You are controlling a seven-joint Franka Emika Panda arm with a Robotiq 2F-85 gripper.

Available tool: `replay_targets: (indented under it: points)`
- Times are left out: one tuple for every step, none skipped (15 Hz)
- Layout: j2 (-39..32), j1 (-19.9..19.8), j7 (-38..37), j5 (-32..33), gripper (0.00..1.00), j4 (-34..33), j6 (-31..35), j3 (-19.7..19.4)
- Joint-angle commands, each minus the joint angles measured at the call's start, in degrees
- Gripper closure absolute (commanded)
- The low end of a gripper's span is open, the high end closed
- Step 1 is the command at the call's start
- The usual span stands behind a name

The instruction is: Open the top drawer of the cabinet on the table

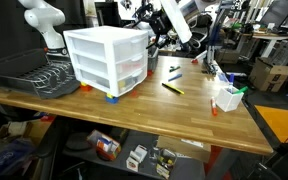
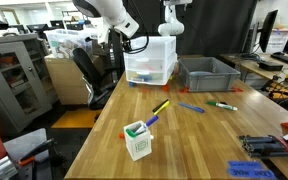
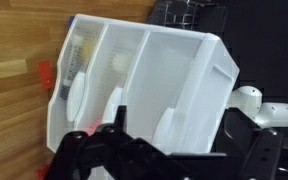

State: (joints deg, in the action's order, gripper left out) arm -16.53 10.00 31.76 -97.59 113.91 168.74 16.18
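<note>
One small gap separates claw (image 1: 156,42) from top drawer's (image 1: 126,46) flush front edge.

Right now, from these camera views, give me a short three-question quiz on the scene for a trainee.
1. True or false: the top drawer of the cabinet is pulled fully out.
2. What stands beside the cabinet on the table? A) a black wire dish rack B) a kettle C) a laptop
3. How many drawers does the cabinet have?
Key: 1 false, it looks shut; 2 A; 3 three.
</note>
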Motion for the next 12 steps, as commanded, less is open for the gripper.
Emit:
replay_targets:
  points:
    - [-1.68,0.84,11.56,-12.86,0.0,-1.81,5.29,-0.66]
    - [-1.79,1.29,15.03,-16.73,0.0,-2.12,6.38,-1.25]
    - [-1.73,1.86,18.5,-20.4,0.0,-2.47,7.37,-2.02]
    - [-1.59,2.71,22.75,-24.16,0.0,-3.21,8.44,-3.14]
    - [-1.49,3.38,25.96,-27.31,0.0,-3.86,8.59,-4.25]
    - [-1.57,4.23,29.23,-30.68,0.0,-4.72,8.2,-5.63]
    - [-1.83,5.04,31.92,-33.57,0.0,-5.35,7.62,-6.9]
    - [-2.3,5.95,34.75,-36.29,0.0,-5.87,7.11,-8.31]
    - [-2.69,6.66,36.76,-38.32,0.0,-5.92,6.45,-9.35]
    - [-3.38,7.32,38.77,-40.21,0.0,-5.87,5.41,-10.37]
    - [-4.05,7.89,40.13,-41.6,0.0,-5.74,4.55,-11.05]
    - [-4.89,8.39,41.46,-42.76,0.0,-5.66,3.11,-11.59]
